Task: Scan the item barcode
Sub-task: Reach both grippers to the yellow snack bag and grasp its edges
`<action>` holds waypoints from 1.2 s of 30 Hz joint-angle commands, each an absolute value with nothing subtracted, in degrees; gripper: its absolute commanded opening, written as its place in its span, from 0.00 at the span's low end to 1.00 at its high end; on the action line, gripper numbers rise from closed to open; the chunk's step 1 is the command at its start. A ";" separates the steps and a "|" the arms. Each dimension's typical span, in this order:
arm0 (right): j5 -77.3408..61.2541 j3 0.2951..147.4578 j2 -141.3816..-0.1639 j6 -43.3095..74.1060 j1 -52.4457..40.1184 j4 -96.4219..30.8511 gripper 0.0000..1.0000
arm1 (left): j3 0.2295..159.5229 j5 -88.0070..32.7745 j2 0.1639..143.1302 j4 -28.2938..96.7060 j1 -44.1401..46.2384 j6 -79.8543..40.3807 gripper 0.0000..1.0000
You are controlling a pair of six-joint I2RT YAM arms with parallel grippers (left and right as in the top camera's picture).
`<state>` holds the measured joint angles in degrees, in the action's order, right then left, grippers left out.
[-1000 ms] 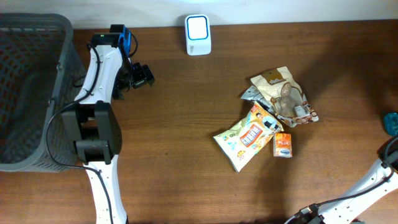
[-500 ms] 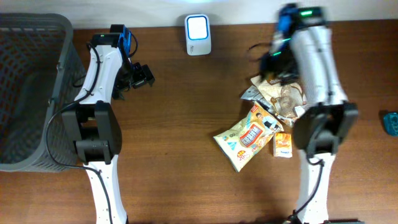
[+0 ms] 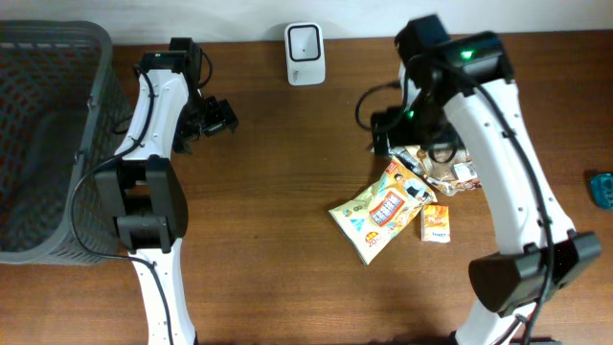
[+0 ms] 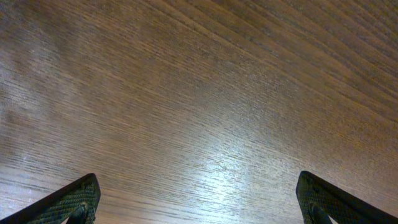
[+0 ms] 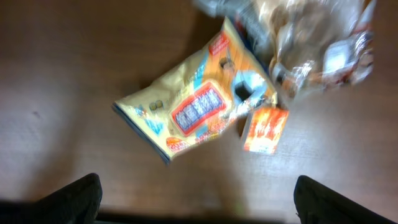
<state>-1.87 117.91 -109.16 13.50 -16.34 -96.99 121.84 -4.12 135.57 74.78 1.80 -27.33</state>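
Right gripper [image 3: 387, 123], jaws apart, is hovering just up-frame of the diagonally lying yellow snack bag [image 3: 381, 211]. Left gripper [image 3: 218, 117], also apart, is sitting far upper left.

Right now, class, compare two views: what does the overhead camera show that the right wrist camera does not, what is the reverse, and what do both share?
Only overhead: the grey basket at the left, the white scanner at the far edge, the left claw, and a teal object at the right edge.
Only right wrist: the right claw seen from behind, fingers wide apart, nothing between them.
Both: the yellow snack bag, the small orange packet beside it, the clear wrapped packet, and the brown table.
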 commanded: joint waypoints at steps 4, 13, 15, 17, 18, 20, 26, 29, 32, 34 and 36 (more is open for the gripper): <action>-1.76 111.15 -110.15 13.80 -16.47 -92.40 0.99 | 122.30 -30.30 135.98 82.24 3.88 -17.72 0.99; 1.54 107.35 -110.26 13.74 -9.61 -89.27 0.36 | 122.30 -13.50 135.98 89.97 30.13 -7.62 0.00; -2.81 101.82 -110.26 9.02 -8.16 -86.63 0.07 | 122.30 -17.06 135.98 88.68 35.29 -7.64 0.00; -9.50 96.64 -110.26 4.23 -7.44 -83.00 0.05 | 122.30 -22.22 135.98 87.90 37.78 -7.62 0.00; -10.96 93.97 -110.26 4.25 -7.05 -80.60 0.05 | 122.30 -23.57 135.98 87.44 38.39 -7.64 0.00; -13.96 88.29 -110.30 4.27 -6.31 -75.46 0.05 | 122.28 -27.68 135.98 86.15 38.81 -7.64 0.00; -15.03 82.54 -110.30 4.49 -2.83 -70.43 0.04 | 115.48 -31.31 136.00 79.83 38.79 -9.76 0.00; -15.84 82.00 -110.32 4.45 -1.48 -69.84 0.04 | 109.69 -36.34 136.00 74.61 38.79 -9.76 0.00; -16.53 79.59 -110.39 4.51 -1.48 -67.42 0.04 | 106.94 -35.51 136.00 71.66 38.76 -9.76 0.00; -16.56 77.19 -110.41 5.48 -1.43 -64.95 0.04 | 106.56 -27.46 136.00 71.88 38.09 -12.14 0.00; -17.08 74.96 -110.41 6.72 -1.50 -61.73 0.04 | 106.56 -13.54 136.00 73.65 36.73 -21.43 0.00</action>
